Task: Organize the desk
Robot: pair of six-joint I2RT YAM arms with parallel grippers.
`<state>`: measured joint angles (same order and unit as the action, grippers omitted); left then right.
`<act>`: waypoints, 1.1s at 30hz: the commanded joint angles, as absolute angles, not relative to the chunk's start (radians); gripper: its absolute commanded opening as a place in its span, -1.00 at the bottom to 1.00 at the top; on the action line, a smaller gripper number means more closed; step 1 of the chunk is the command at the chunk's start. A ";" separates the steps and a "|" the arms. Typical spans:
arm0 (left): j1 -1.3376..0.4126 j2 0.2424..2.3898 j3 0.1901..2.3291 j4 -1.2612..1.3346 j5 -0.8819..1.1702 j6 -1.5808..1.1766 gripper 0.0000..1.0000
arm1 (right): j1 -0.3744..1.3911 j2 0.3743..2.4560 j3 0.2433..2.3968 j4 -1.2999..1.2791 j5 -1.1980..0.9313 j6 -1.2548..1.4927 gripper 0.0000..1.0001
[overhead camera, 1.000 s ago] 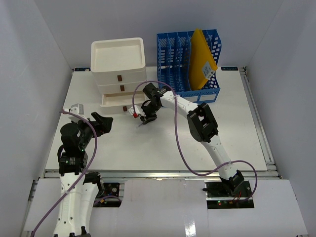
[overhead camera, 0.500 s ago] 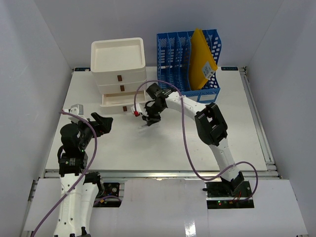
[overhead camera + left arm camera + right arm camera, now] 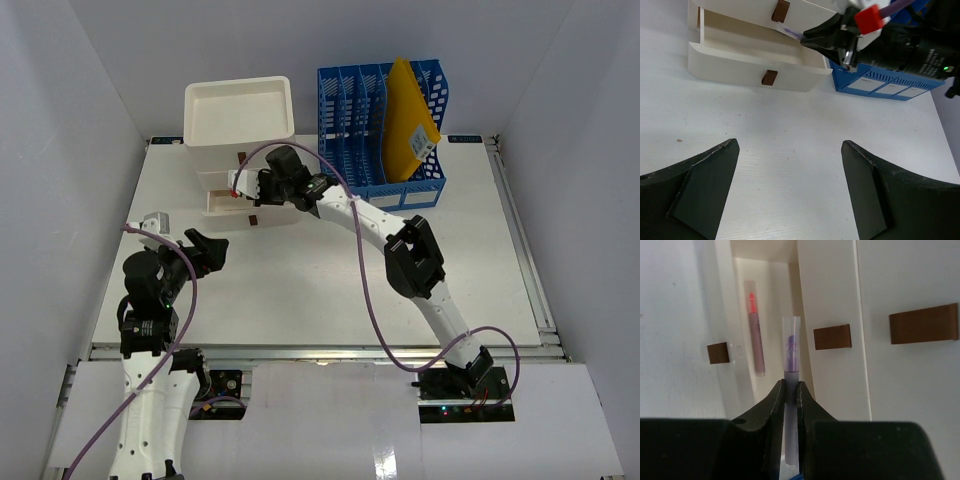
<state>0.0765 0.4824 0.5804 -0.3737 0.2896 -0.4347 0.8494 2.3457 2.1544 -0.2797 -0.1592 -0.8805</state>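
The white desk (image 3: pixel 300 290) carries a white three-drawer box (image 3: pixel 240 112) at the back left, with its bottom drawer (image 3: pixel 222 204) pulled out. My right gripper (image 3: pixel 248 188) is shut on a purple pen (image 3: pixel 791 347) and holds it over the open drawer, tip pointing in. A pink pen with a red tip (image 3: pixel 756 335) lies inside the drawer (image 3: pixel 771 300). In the left wrist view the right gripper (image 3: pixel 826 37) and the pen tip (image 3: pixel 793 33) hang above the drawer (image 3: pixel 740 65). My left gripper (image 3: pixel 207 249) is open and empty over bare desk (image 3: pixel 790 150).
A blue file rack (image 3: pixel 385 120) with a yellow envelope (image 3: pixel 410 120) stands at the back, right of the drawer box. A silver rail (image 3: pixel 320 350) runs along the desk's front edge. White walls close in the sides.
My right gripper has moved up and to the left with the purple pen, from the desk in front of the box to over the open bottom drawer. The left arm has not moved.
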 commanded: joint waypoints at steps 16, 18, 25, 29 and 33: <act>0.079 0.566 0.477 -0.272 0.302 -0.682 0.67 | 0.804 2.052 1.908 -0.308 -0.664 -0.825 0.01; 0.079 0.612 0.392 -0.170 0.368 -0.836 0.45 | 0.785 1.952 1.766 -0.333 -0.775 -0.820 -0.05; 0.064 0.879 0.268 0.114 0.387 -1.152 0.11 | 0.719 1.550 1.284 -0.330 -0.922 -0.788 -0.28; 0.040 0.998 0.284 0.171 0.277 -1.219 -0.07 | 0.589 1.357 1.073 -0.271 -1.025 -0.716 -0.38; 0.021 1.151 0.323 0.246 0.184 -1.276 -0.20 | 0.478 1.259 0.917 -0.181 -1.093 -0.648 -0.49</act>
<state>0.0397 1.0375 0.2604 0.1080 0.2998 -1.1682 0.5721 1.3401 1.0236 -0.2739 -0.9638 -0.7361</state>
